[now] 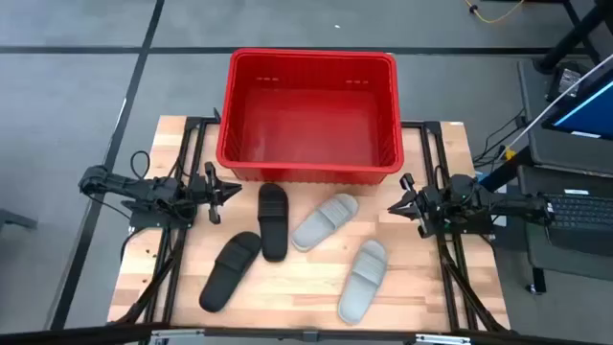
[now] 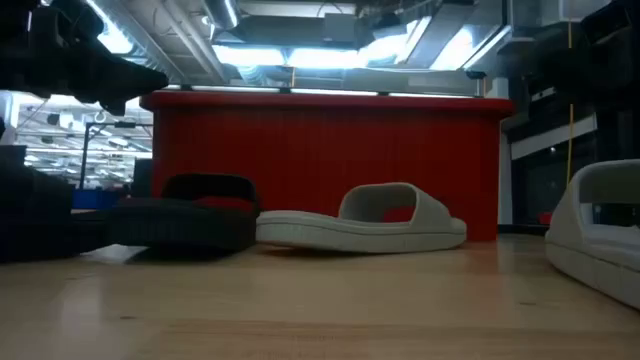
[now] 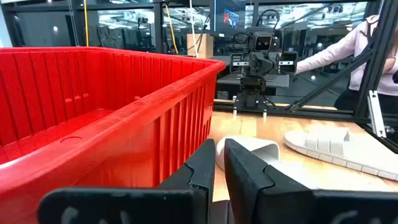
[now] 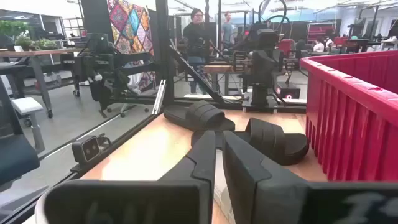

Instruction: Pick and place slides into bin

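The red bin (image 1: 308, 115) stands at the table's far middle. Four slides lie sole-down on the wooden table in front of it: two black (image 1: 273, 220) (image 1: 230, 271) and two light grey (image 1: 325, 221) (image 1: 363, 280). My left gripper (image 1: 237, 189) is shut and empty at the table's left, just left of the farther black slide, pointing right. My right gripper (image 1: 393, 206) is shut and empty at the table's right, right of the grey slides, pointing left. The left wrist view shows the bin's wall (image 3: 93, 124) and both grey slides (image 3: 249, 149) (image 3: 342, 149). The right wrist view shows both black slides (image 4: 199, 115) (image 4: 277, 140).
The bin's near wall (image 2: 320, 150) rises behind the slides in the low view. Black frame rails run along both sides of the table (image 1: 182, 249) (image 1: 450, 259). People show in the room beyond (image 3: 348, 50) (image 4: 198, 31). A desk with a laptop stands to the right (image 1: 575, 144).
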